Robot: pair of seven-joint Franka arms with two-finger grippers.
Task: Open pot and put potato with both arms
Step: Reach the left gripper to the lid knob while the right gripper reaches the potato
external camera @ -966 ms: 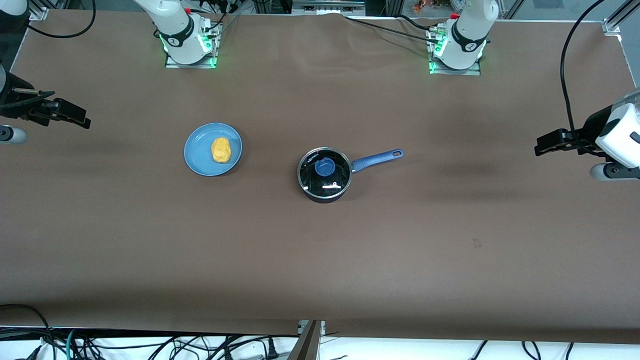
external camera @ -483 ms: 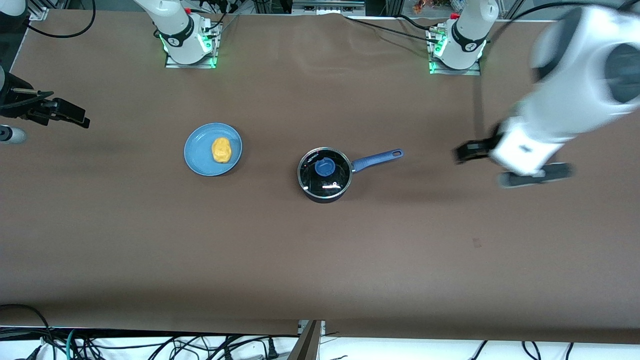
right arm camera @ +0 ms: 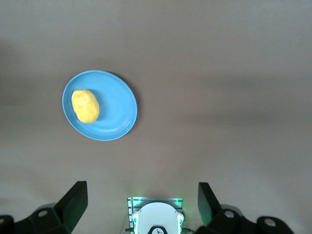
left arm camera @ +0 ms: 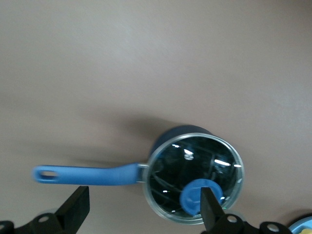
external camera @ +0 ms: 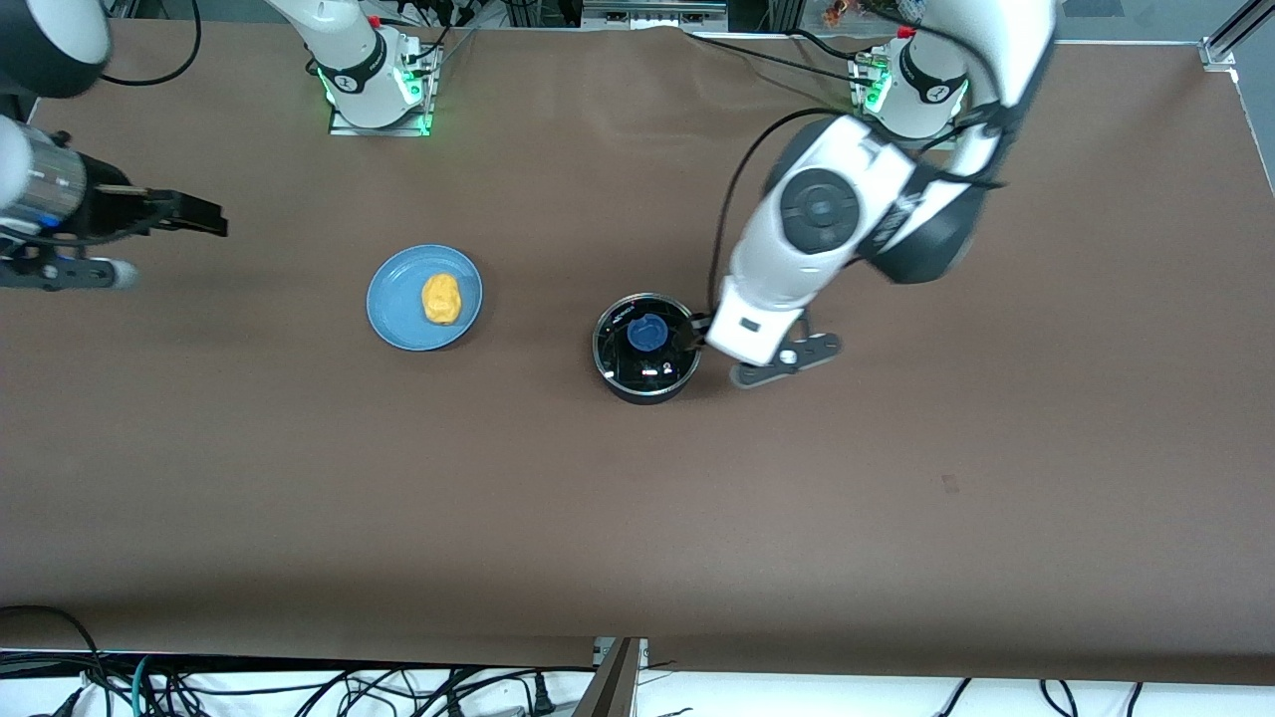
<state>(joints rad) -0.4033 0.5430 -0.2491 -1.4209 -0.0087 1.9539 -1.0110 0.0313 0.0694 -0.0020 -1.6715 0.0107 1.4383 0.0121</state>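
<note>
The black pot (external camera: 645, 351) stands mid-table with its glass lid and blue knob (external camera: 645, 332) on. My left gripper (external camera: 697, 337) is open, high over the pot's rim on its handle side. The hand hides the blue handle in the front view. In the left wrist view the pot (left arm camera: 195, 146), the knob (left arm camera: 197, 197) and the handle (left arm camera: 87, 174) lie just off my open left gripper (left arm camera: 144, 212). The potato (external camera: 440, 299) lies on a light-blue plate (external camera: 398, 319) toward the right arm's end. My right gripper (external camera: 204, 214) is open and empty, off to the side of the plate. The right wrist view shows the potato (right arm camera: 85, 106) and the plate (right arm camera: 117, 112).
The right arm's base (external camera: 374, 80) and the left arm's base (external camera: 911, 95) stand along the table edge farthest from the front camera. The left arm's bulky elbow (external camera: 877, 209) hangs over the table beside the pot. Cables hang below the table edge nearest the front camera.
My left arm has swung in from its end of the table to the pot and now covers the handle. My right gripper has moved a little toward the plate.
</note>
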